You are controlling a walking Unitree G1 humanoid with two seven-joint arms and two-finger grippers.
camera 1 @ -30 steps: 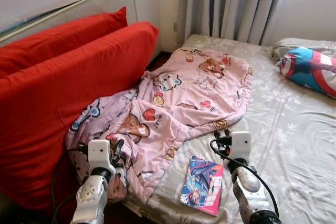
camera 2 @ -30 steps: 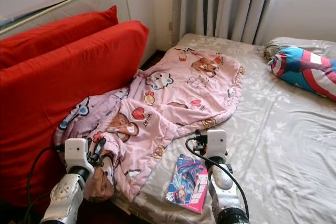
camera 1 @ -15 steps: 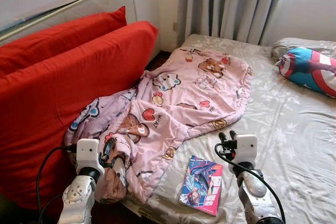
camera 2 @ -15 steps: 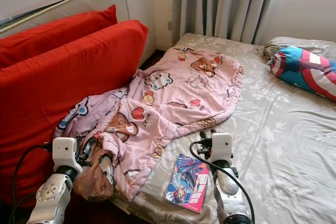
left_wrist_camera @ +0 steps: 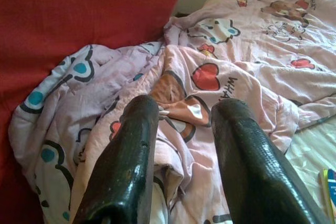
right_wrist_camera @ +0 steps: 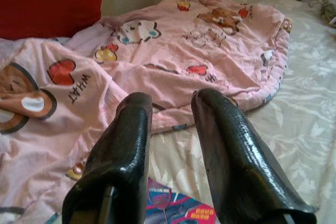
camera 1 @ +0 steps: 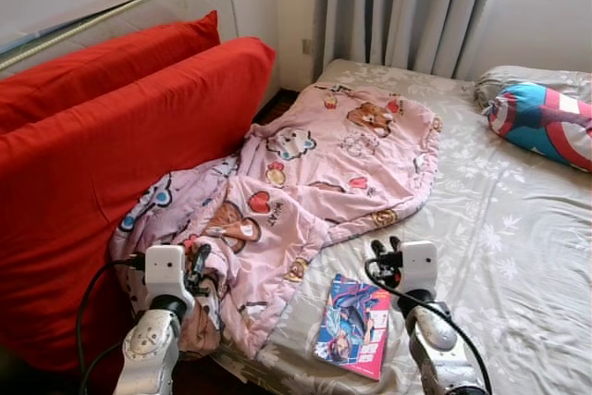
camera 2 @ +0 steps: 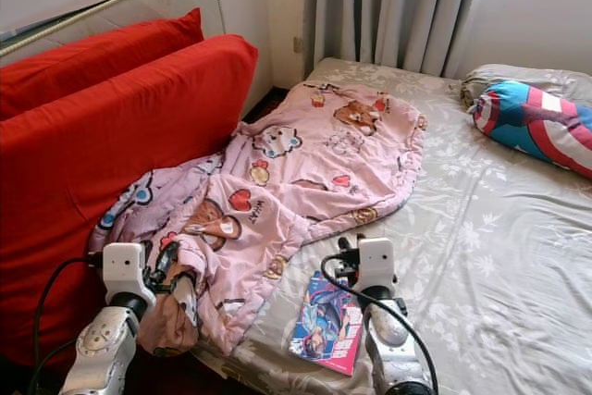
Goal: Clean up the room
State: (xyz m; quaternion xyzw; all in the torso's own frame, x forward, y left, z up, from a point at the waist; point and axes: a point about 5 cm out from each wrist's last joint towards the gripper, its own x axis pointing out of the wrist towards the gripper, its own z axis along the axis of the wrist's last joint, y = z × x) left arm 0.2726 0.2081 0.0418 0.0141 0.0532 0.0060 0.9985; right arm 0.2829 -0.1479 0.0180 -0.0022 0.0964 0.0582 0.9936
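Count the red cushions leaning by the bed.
2. The front red cushion stands upright along the bed's left side, against the pink blanket. The back red cushion stands behind it, against the rail. More could be hidden behind them.

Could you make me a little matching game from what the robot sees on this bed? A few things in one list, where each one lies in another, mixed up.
Things:
1. pink blanket
2. comic book
3. shield pillow
4. red cushions

Places:
A. far right of the bed, near the window
B. leaning against the headboard rail on the left
C. flat on the grey sheet at the bed's near edge
D. spread from the bed's middle over its left edge

Pairs: 1-D, 2-C, 3-A, 4-B
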